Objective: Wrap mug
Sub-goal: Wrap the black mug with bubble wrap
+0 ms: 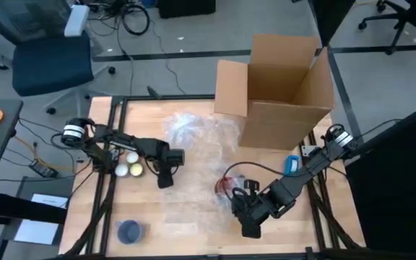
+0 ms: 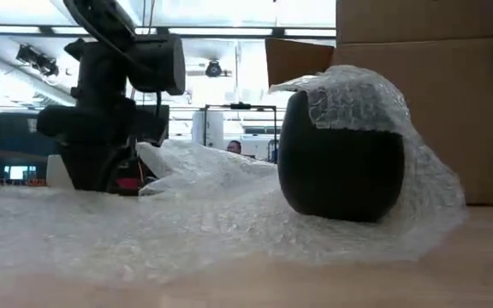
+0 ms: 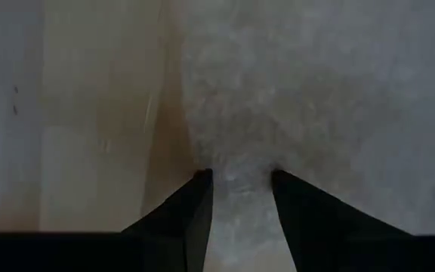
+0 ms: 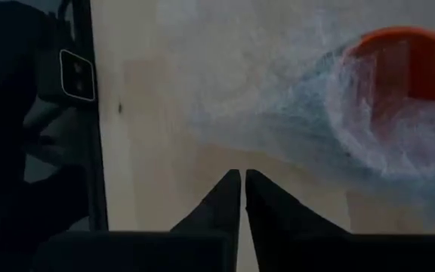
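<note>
A dark mug with a red inside (image 1: 230, 185) (image 2: 341, 175) (image 4: 410, 64) stands upright on its base on the sheet of bubble wrap (image 1: 193, 155) (image 2: 187, 218). A flap of the wrap is draped over its mouth and right side. My left gripper (image 1: 165, 179) (image 3: 240, 180) points down at the sheet's left part, left of the mug, with its fingers a little apart. My right gripper (image 1: 250, 228) (image 4: 242, 175) is shut over bare wood just near of the mug, holding nothing. My left gripper comes at the bubble wrap (image 3: 236, 162) from above, close to the sheet's left edge, and a strip of the flat sheet shows between its fingertips (image 3: 201, 185). I cannot tell whether the tips press on the wrap or stand just over it.
An open cardboard box (image 1: 284, 87) stands at the far right. Crumpled wrap (image 1: 186, 128) lies to the left of it. Three small balls (image 1: 128, 166) sit by the left arm, a blue cup (image 1: 130, 231) sits near the front left, and a blue object (image 1: 292, 165) lies at the right.
</note>
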{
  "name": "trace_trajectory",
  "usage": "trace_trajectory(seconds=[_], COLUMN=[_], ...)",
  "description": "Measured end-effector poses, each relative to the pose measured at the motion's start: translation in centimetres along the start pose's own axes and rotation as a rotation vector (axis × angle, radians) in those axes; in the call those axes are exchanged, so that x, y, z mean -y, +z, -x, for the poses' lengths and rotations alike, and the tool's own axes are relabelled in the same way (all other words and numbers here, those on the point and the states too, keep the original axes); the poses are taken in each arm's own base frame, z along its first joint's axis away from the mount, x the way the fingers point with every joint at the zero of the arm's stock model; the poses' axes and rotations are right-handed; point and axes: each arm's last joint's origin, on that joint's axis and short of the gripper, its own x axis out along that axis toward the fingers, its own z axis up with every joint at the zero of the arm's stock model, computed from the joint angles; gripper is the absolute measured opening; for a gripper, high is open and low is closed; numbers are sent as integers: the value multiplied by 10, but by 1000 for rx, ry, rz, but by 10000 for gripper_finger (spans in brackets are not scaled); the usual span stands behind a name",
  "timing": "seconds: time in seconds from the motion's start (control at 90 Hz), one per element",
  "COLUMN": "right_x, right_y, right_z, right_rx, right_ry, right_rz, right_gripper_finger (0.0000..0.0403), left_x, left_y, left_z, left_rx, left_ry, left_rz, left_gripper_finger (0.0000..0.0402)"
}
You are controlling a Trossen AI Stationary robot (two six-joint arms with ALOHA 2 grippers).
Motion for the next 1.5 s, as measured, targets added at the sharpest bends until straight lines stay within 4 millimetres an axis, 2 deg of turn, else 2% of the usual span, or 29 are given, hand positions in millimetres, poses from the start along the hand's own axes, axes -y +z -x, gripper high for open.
trace_trajectory(seconds=[0.122,0.267,0.322,0.556,0.8,0.956,1.233,1.5], right_x=[1,2,2,3,7,7,5,15], right_y=[1,3,3,3,-1,-8,-16,-34], right_z=[0,-1,-1,-1,2,3,-2,-26], right_rx=[8,18,17,14,-20,-59,-80,-164], right_ry=[-5,-3,-5,-10,-51,-83,-94,-122], right_rz=[2,2,6,6,-30,-91,-165,-277], right_gripper_finger=[0,0,0,0,0,0,0,0], left_x=[12,24,28,55,96,122,159,184], left_y=[1,4,6,15,37,43,30,13], left_z=[0,6,11,47,96,122,127,128], left_rx=[38,51,36,18,228,360,453,485], left_ry=[12,31,40,44,-52,-119,-201,-246], left_rz=[-90,-127,-127,-182,-256,-327,-489,-598], left_gripper_finger=[105,25,10,1,0,0,0,0])
